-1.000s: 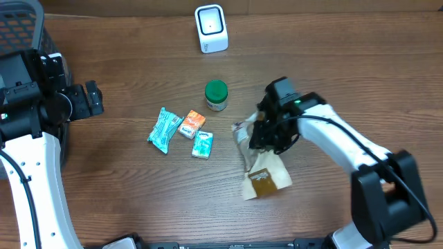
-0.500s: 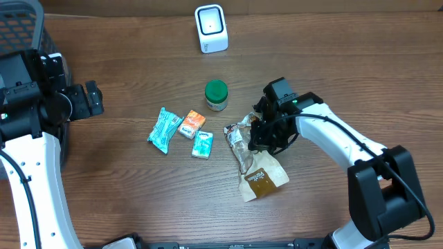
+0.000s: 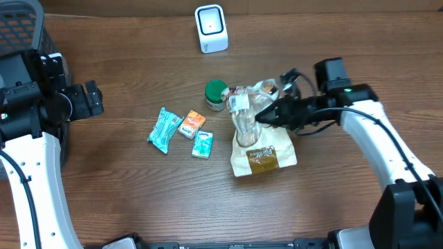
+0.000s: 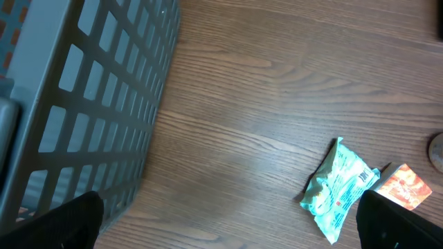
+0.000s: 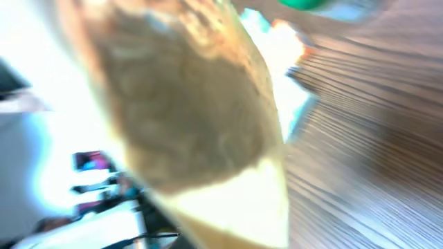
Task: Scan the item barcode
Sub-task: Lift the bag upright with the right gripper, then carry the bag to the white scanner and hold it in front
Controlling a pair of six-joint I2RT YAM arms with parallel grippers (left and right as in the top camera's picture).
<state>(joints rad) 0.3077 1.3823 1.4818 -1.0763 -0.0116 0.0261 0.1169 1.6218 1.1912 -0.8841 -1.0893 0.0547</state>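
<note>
Item: crinkled clear-and-tan plastic snack bag (image 3: 261, 153) with brown label. It is located mid-table, just beside a green-lidded round jar (image 3: 216, 93), and is pinched at its upper part by the fully closed right gripper (image 3: 266, 116). Left gripper (image 3: 93, 98): spread wide, nothing held.

The left arm (image 3: 31, 173) runs up the left edge of the overhead view, its white link leading from the lower frame edge to a black wrist assembly. The left gripper (image 3: 91, 99) points inward, toward the other arm, with its jaws spread wide. In the left wrist view only the two dark fingertips (image 4: 66, 221) show, one in each lower corner. The right arm (image 3: 377, 138) enters from the lower right, its white link angled up and inward. The right gripper (image 3: 268, 116) extends leftward from the wrist, jaws closed on the bag (image 3: 252, 135), which fills the right wrist view.
</note>
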